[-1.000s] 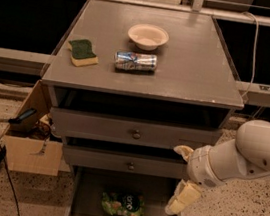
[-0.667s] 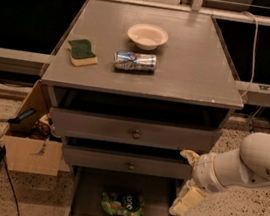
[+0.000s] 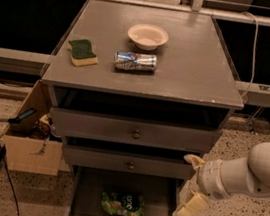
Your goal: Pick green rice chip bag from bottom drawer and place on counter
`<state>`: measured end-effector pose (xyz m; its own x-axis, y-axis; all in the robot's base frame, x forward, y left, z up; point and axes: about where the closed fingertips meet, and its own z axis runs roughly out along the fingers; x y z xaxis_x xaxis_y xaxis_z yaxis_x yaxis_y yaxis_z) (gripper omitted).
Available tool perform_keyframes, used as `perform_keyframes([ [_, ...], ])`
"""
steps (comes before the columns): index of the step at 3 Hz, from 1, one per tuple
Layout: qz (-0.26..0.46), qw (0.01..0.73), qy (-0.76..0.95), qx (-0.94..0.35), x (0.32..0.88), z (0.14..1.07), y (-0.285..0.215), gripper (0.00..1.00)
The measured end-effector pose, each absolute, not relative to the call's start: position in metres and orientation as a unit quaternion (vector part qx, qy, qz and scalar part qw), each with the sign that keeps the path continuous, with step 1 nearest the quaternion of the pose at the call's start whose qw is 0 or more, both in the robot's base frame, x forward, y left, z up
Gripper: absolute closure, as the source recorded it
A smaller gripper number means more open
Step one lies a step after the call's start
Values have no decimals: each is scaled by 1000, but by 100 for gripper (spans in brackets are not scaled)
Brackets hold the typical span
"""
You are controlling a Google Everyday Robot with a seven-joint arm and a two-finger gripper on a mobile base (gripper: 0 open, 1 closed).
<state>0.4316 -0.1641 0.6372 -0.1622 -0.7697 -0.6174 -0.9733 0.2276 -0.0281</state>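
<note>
The crinkled bright-green rice chip bag [image 3: 123, 205], marked with a dark round logo, lies flat on the floor of the pulled-out grey wooden bottom drawer [image 3: 159, 202]. The cream two-finger gripper [image 3: 189, 185] hangs just right of that drawer, its fingers released and grasping nothing. A shallow cream bowl [image 3: 147, 36] stands on the grey wooden counter [image 3: 197, 63].
</note>
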Motion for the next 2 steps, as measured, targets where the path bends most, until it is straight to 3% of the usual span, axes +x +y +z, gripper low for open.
perform_keyframes([
  [2,256,224,772,-537,424,531,-126,0],
])
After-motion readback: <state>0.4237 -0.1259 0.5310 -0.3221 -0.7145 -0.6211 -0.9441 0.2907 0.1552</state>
